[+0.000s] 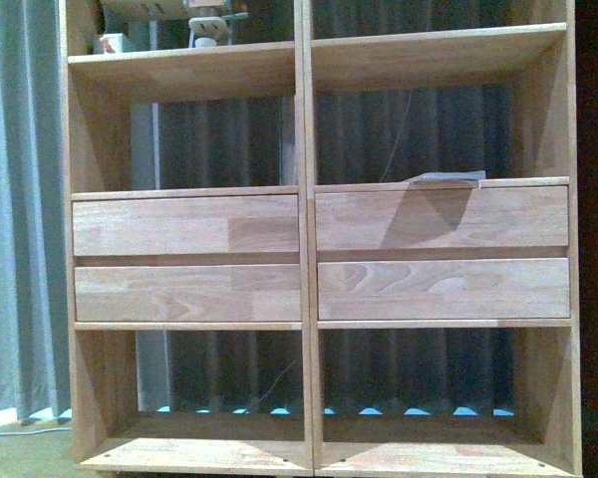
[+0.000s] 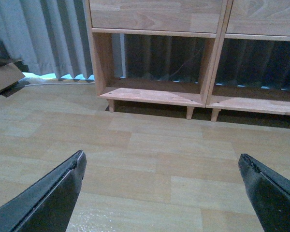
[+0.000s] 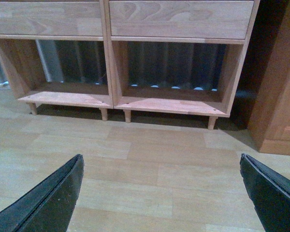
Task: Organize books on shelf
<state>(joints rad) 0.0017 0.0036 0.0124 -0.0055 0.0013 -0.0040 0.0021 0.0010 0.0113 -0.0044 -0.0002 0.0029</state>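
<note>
The light wood shelf (image 1: 304, 259) fills the front view, with four plain drawer fronts across its middle and open compartments above and below. A thin pale flat thing, seemingly a book (image 1: 447, 179), lies on the board above the right drawers. The teal book stands upright in the open compartment above the left drawers. Neither gripper shows in the front view. My left gripper (image 2: 160, 155) is open and empty above the wooden floor, facing the shelf's lower left compartment (image 2: 154, 92). My right gripper (image 3: 161, 157) is open and empty above the floor, facing the shelf's lower compartments (image 3: 169, 104).
Small objects (image 1: 204, 25) stand in the shelf's upper left compartment. A grey curtain (image 1: 20, 199) hangs behind and to the left. A cardboard box (image 2: 5, 77) lies on the floor at the left. A darker brown cabinet (image 3: 280, 96) stands right of the shelf.
</note>
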